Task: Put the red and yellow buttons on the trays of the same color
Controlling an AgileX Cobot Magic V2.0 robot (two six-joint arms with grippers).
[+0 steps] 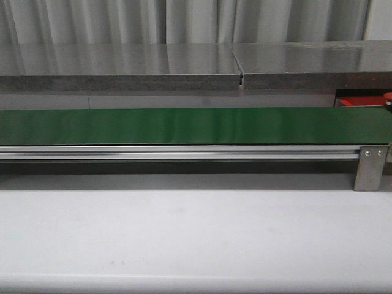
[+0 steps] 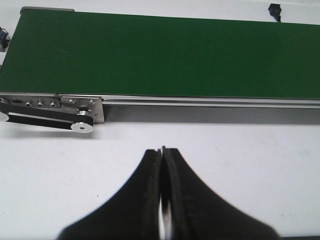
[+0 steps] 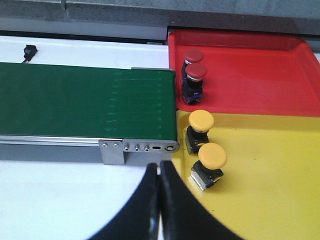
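Setting: lab or test bench mocking up an industrial sorting line. Green conveyor belt [image 1: 184, 125] on aluminium rail with steel end bracket [image 1: 370, 167], mounted on plain white table [image 1: 184, 239]. Grey stone-like ledge [image 1: 122, 67] and pale curtain [image 1: 184, 21] behind.

From here I'm looking straight across a pale white worktop [image 1: 196, 239], smooth, with a soft sheen along its near edge. Behind it I can see a long grey speckled ledge [image 1: 122, 70], stone-like, its glossy top catching streaks of reflected light. There's a narrow vertical seam [image 1: 242, 78] where two slabs of that ledge meet, right of centre. Above the ledge, pale curtains [image 1: 92, 21] hang in vertical folds across the back. Light is even and diffuse, no hard shadows, just a dim band under the ledge.
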